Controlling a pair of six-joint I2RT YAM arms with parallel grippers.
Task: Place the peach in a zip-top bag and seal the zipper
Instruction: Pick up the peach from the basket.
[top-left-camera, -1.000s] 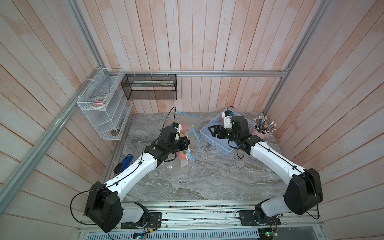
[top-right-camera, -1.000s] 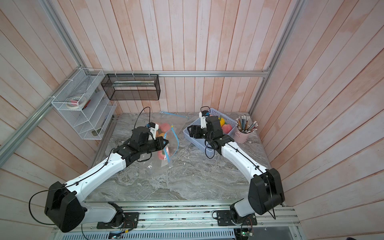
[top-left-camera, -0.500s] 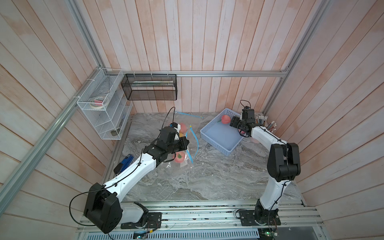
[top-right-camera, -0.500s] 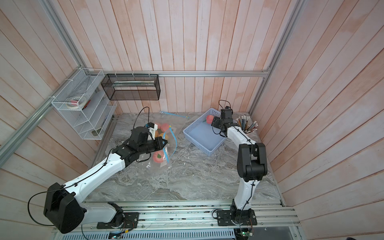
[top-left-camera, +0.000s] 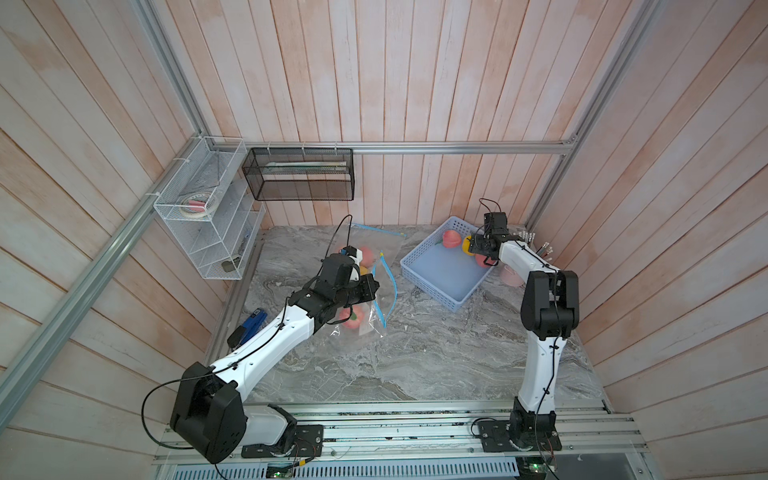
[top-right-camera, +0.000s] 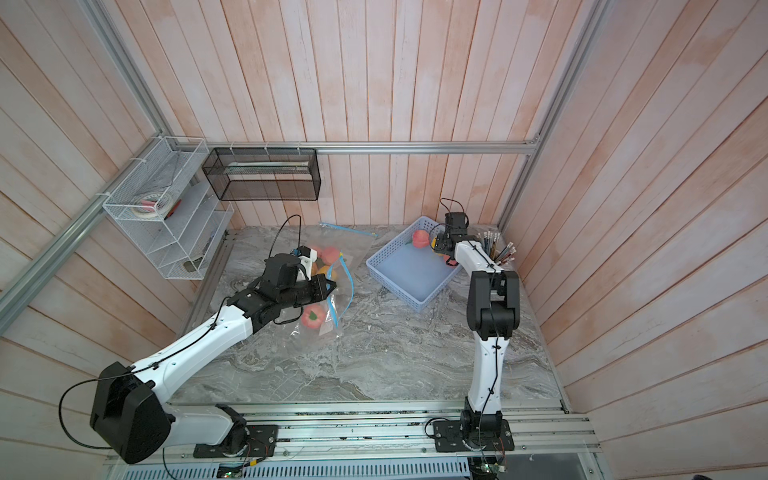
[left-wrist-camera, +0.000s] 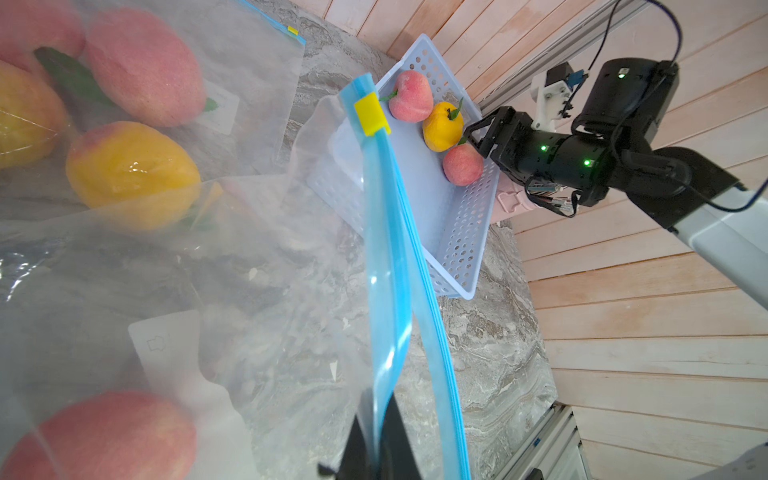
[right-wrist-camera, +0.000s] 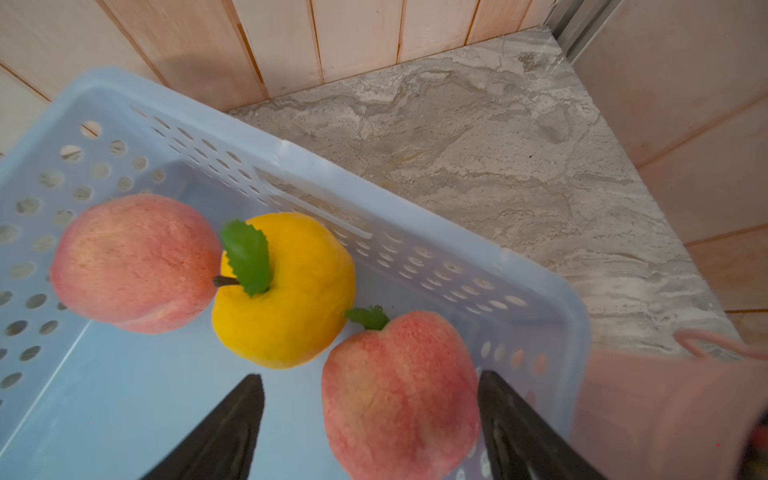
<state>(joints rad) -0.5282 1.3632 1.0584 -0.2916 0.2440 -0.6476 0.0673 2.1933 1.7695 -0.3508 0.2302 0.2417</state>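
- As the right gripper (right-wrist-camera: 370, 376) hangs over a corner of the blue basket (right-wrist-camera: 436, 266), its jaws stand wide apart with a pink peach (right-wrist-camera: 399, 395) between them, not yet closed on it. The peach rests on the basket floor, close to the perforated wall.
- Also in the basket lie a yellow fruit (right-wrist-camera: 291, 299) and a second pink peach (right-wrist-camera: 133, 262), close together beside the first.
- Across the marble tabletop (top-left-camera: 415, 353), the left gripper (left-wrist-camera: 376, 428) is clamped on the blue zipper strip (left-wrist-camera: 384, 249) of a clear zip-top bag (left-wrist-camera: 270, 311), holding one lip up. The yellow slider (left-wrist-camera: 371, 114) sits at the strip's far end, and the mouth looks parted.
- Progress, by the look of it: the bag is held ready, but the pick is not yet made. Left to do are the grasp, the carry across, the drop through the mouth and the run of the slider along the track.
- A pink fruit (left-wrist-camera: 99, 436) shows through the plastic near the left gripper; whether it lies inside the held bag or one beneath cannot be told. More bagged fruit (left-wrist-camera: 141, 66) lies behind.
- Writing: a white panel (left-wrist-camera: 166, 340) on the bag carries only a faint outline mark. No brand or word can be read anywhere.
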